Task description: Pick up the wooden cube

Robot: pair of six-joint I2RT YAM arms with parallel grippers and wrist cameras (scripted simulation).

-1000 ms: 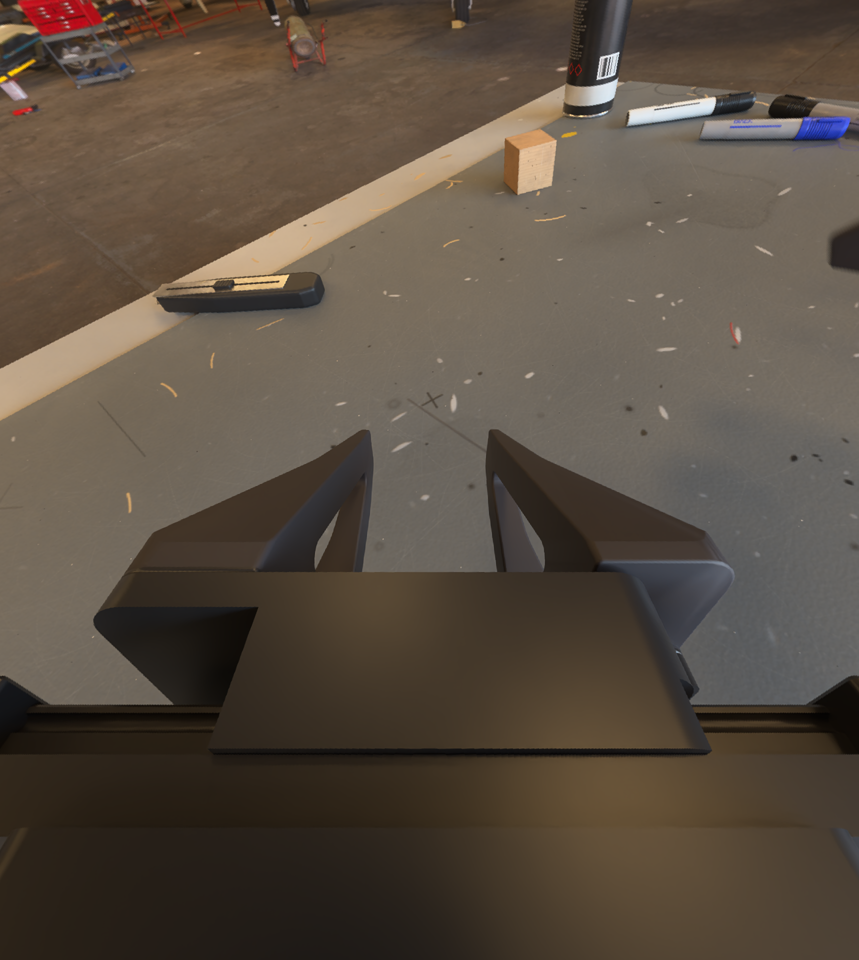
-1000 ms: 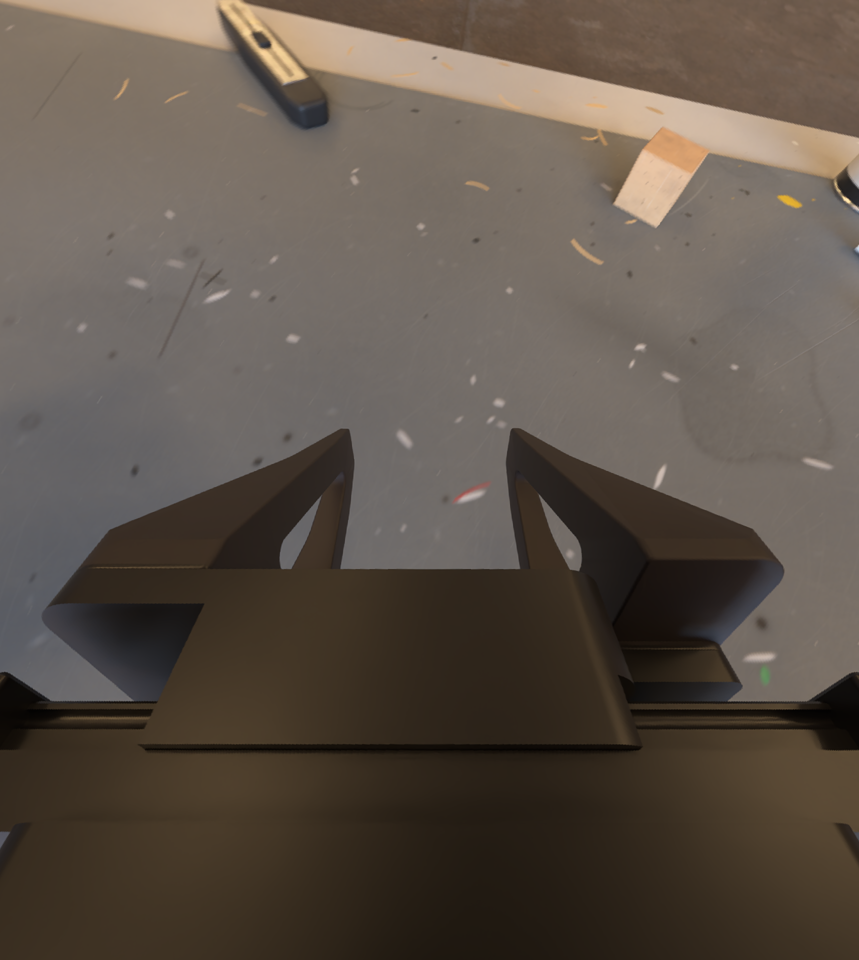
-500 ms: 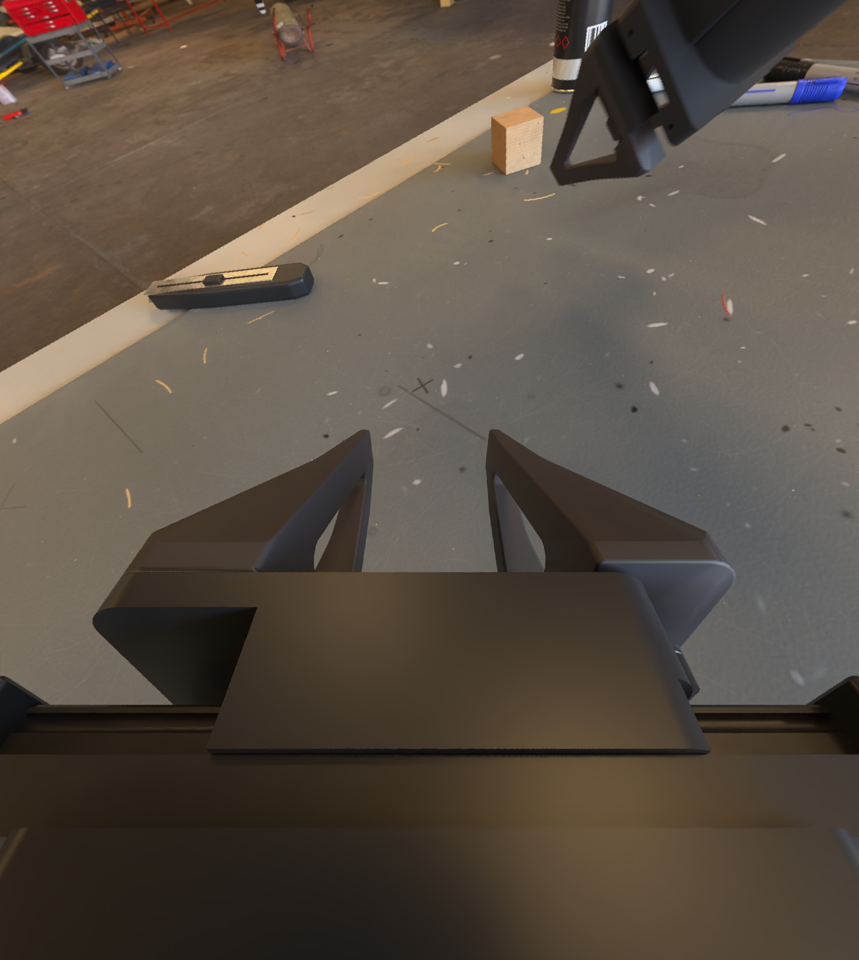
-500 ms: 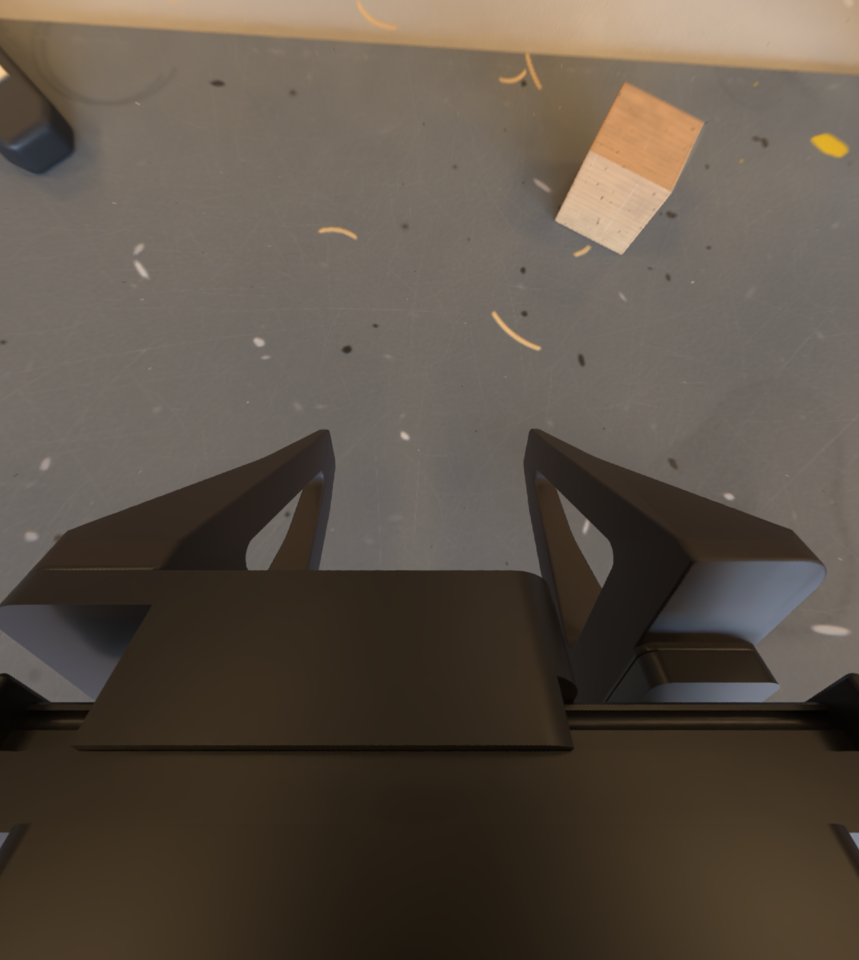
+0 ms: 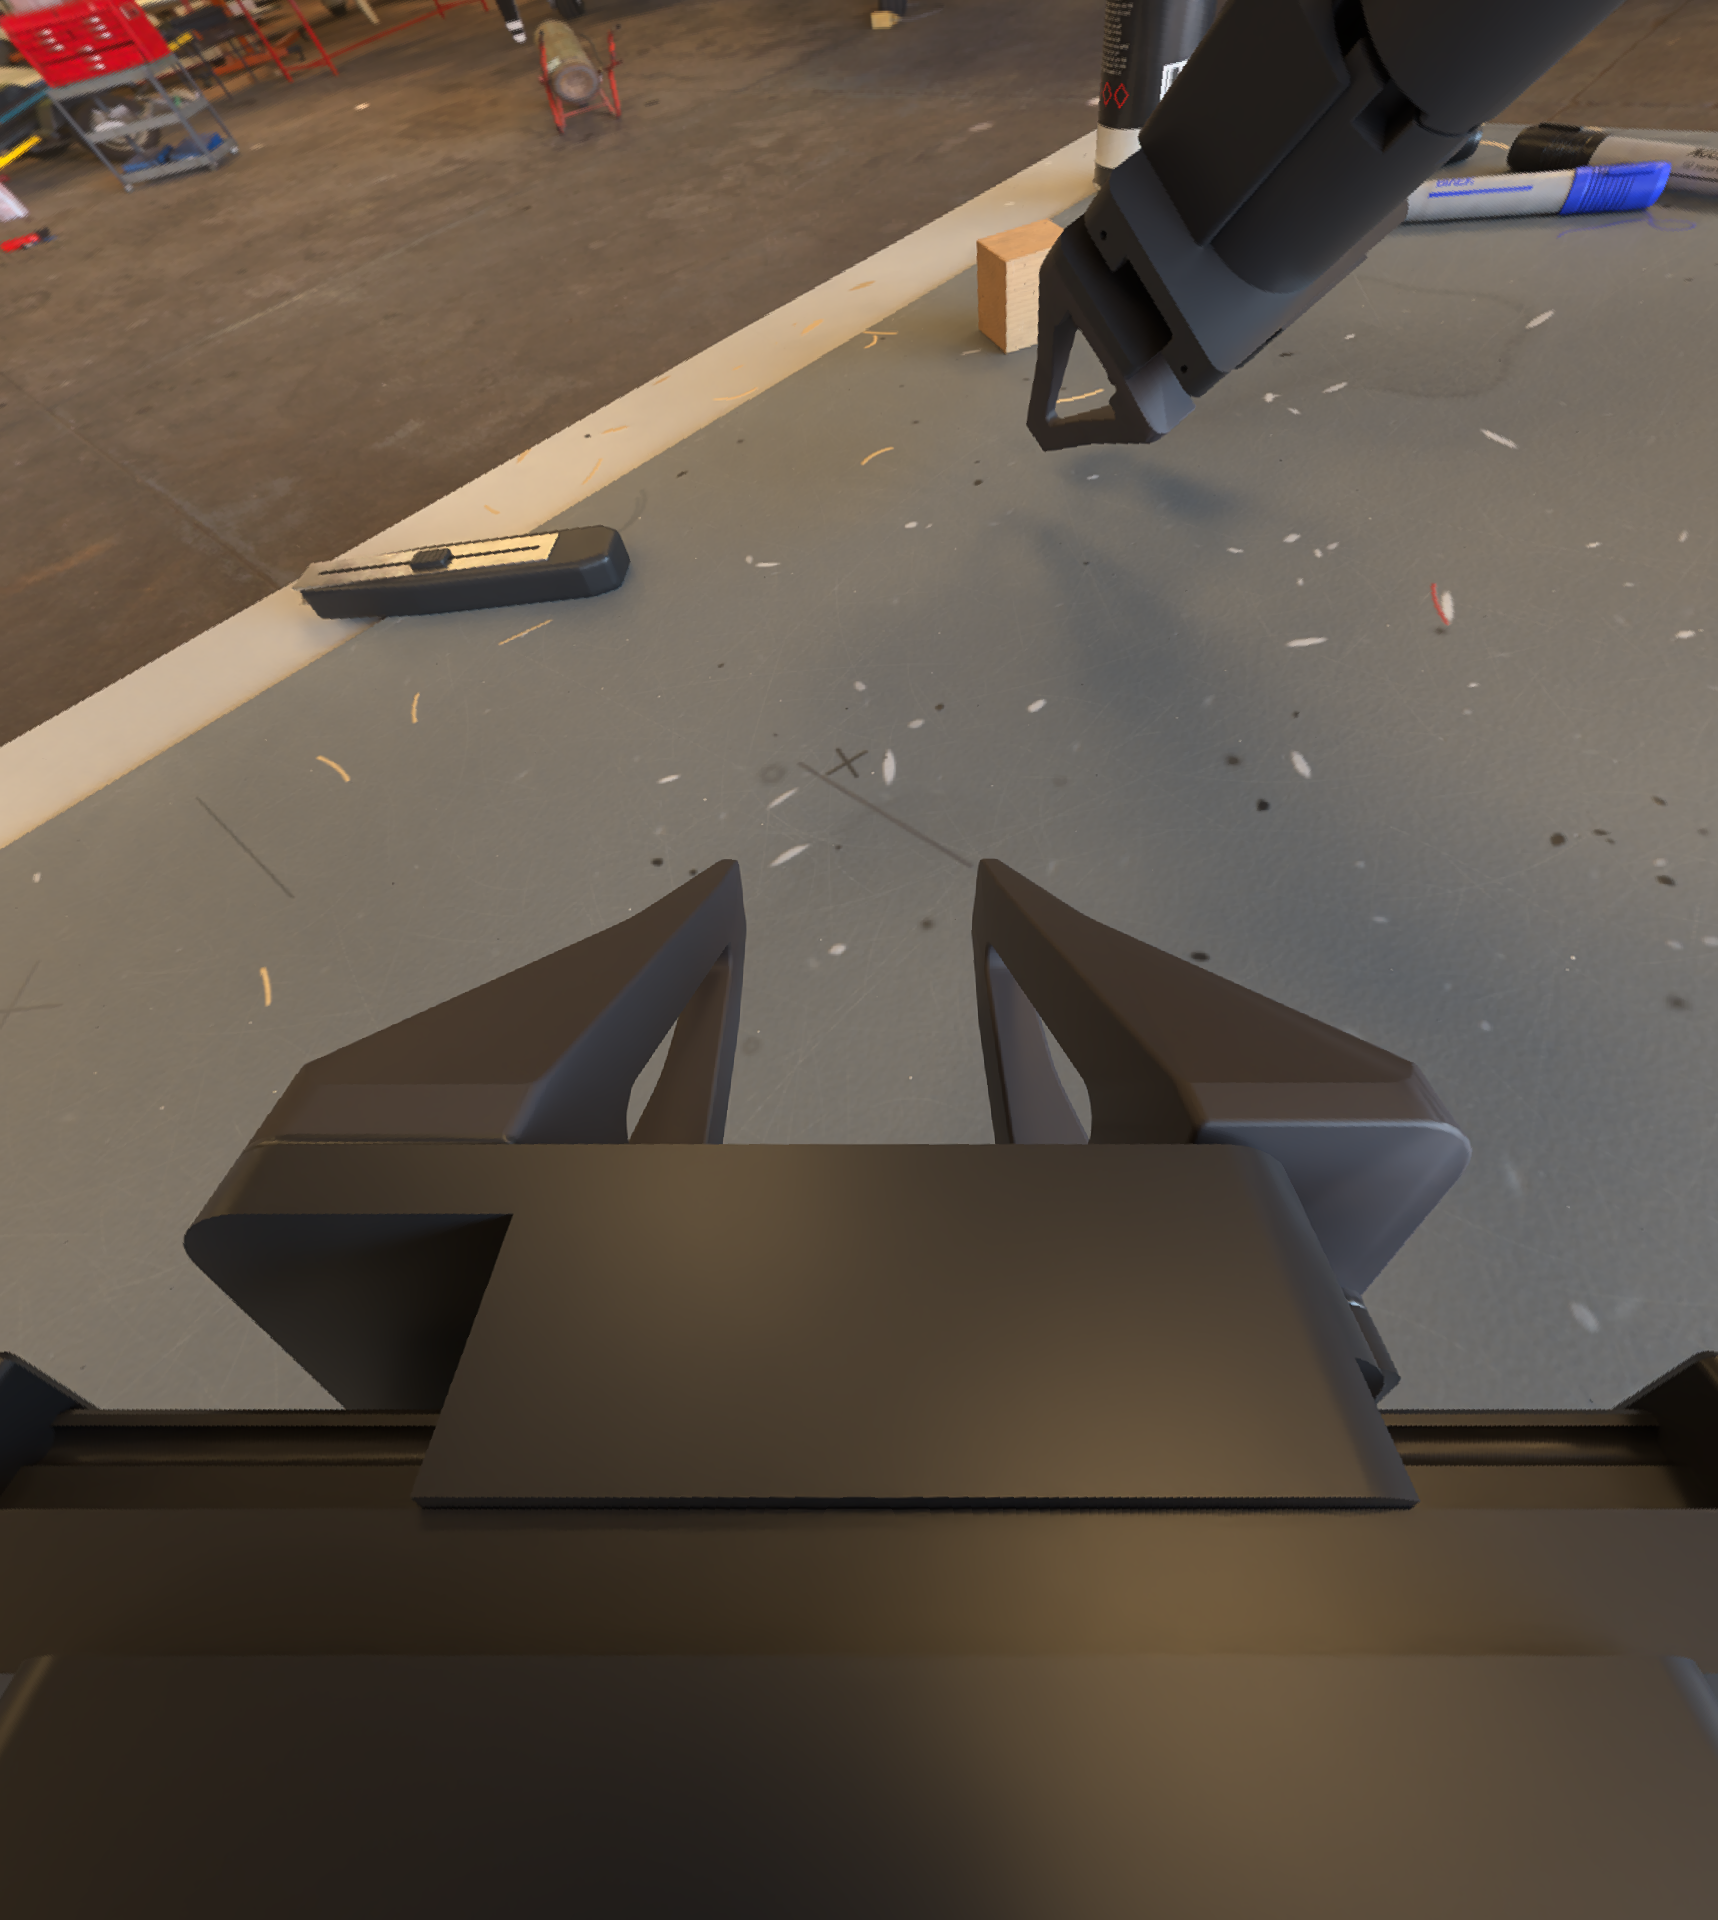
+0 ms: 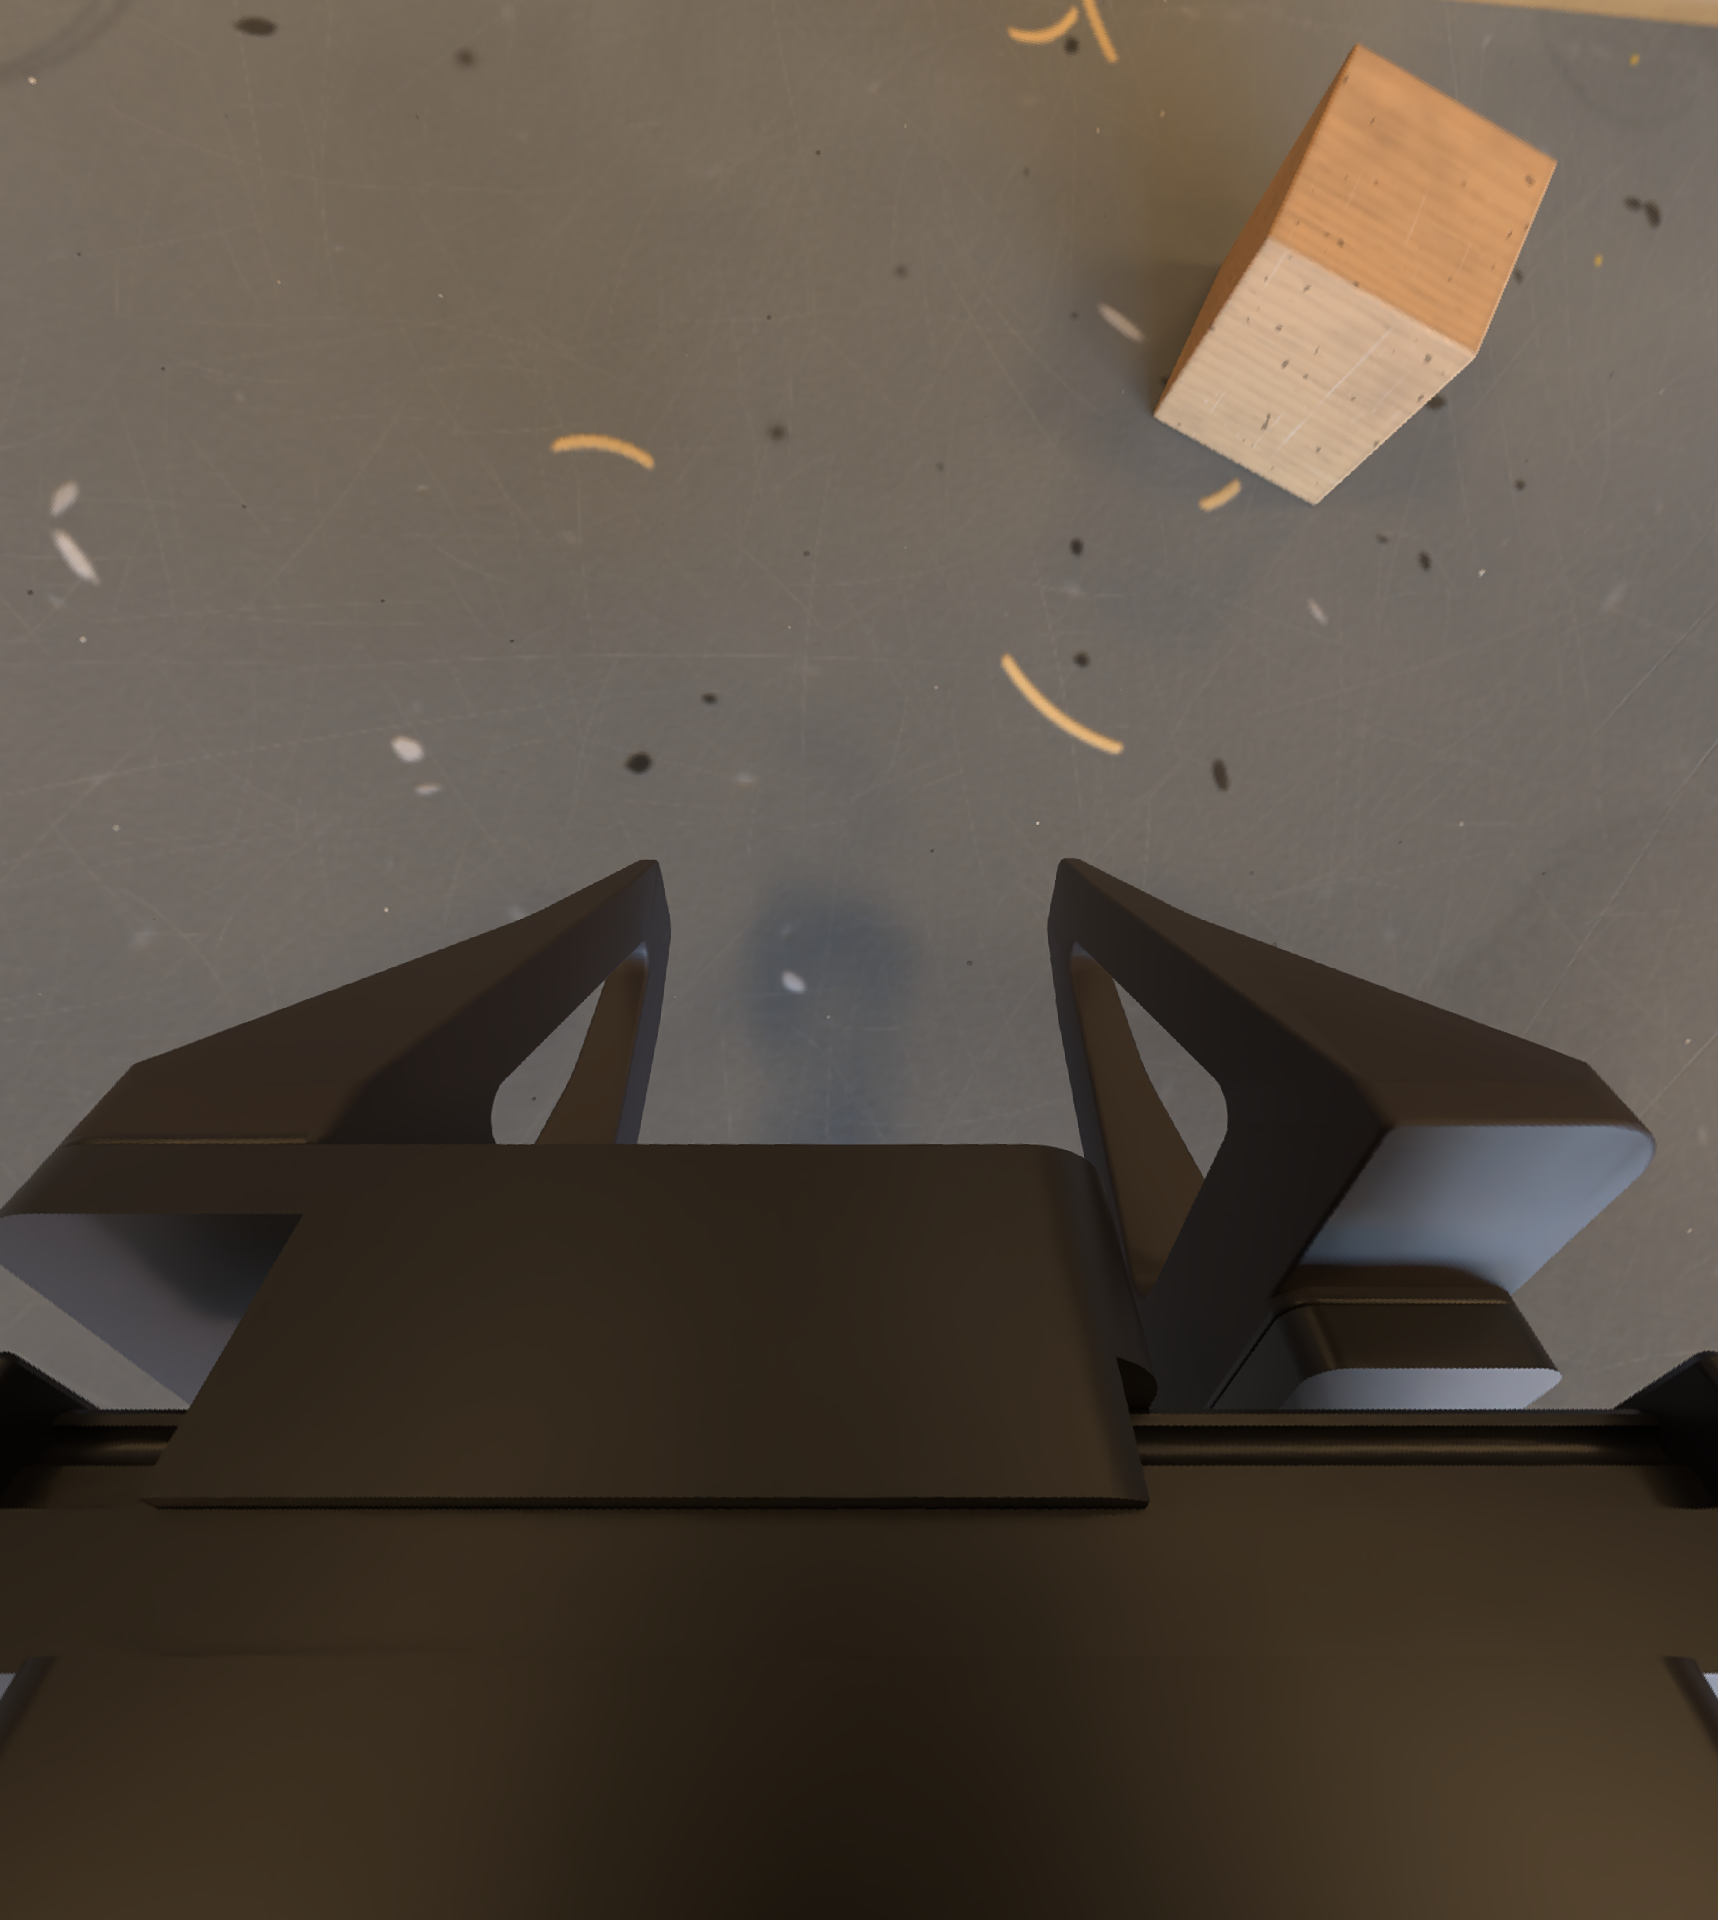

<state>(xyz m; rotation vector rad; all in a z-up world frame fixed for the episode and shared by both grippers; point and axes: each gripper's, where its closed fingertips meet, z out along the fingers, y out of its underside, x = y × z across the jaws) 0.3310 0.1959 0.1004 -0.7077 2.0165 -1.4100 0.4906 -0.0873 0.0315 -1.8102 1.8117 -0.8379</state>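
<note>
Beyond the right claw (image 6: 857, 868), parted wide and empty, sits the grainy wooden cube (image 6: 1354, 281) on speckled table (image 6: 419, 312)

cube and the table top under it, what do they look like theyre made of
The cube looks like bare, unvarnished wood: fine parallel grain lines, one face pale and another warmer tan, with small dark specks. The table top looks like a matte grey sheet, maybe laminate or a rubbery mat, with fine scratches and scattered shavings; its edge is a pale strip, possibly wood.
</note>
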